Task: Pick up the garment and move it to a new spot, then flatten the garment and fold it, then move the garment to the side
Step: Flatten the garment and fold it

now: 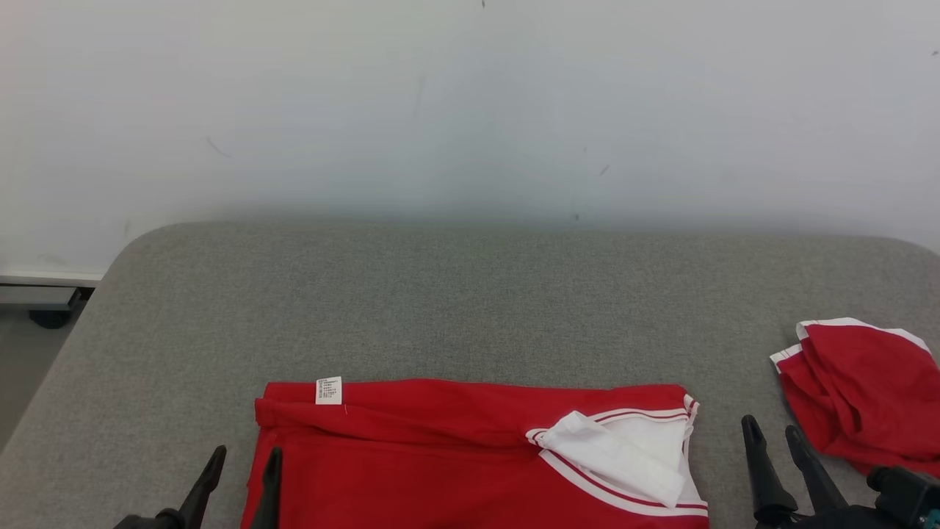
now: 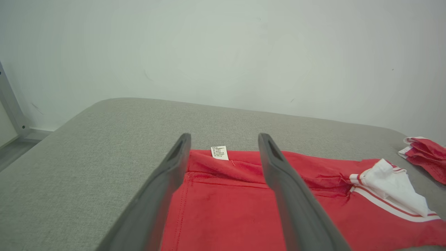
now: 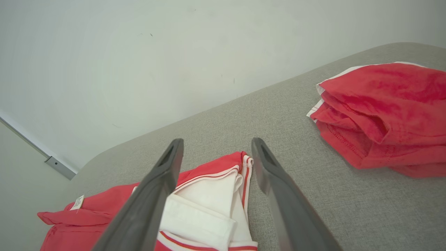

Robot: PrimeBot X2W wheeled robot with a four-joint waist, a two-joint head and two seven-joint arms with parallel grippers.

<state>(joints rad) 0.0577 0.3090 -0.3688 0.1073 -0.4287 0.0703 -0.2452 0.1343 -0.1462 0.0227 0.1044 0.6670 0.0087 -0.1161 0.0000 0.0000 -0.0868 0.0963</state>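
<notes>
Both released and empty, the left end effector (image 1: 247, 450) and right end effector (image 1: 769, 424) flank the folded red garment (image 1: 440, 455).

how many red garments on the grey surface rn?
2. Flat garment lies centre at the near edge and runs off the bottom of the head view. Bundled garment sits at the right edge. Anything nearer the robot would be out of frame.

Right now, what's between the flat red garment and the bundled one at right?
Bare grey surface, with the open right gripper over it, in the head view.
</notes>
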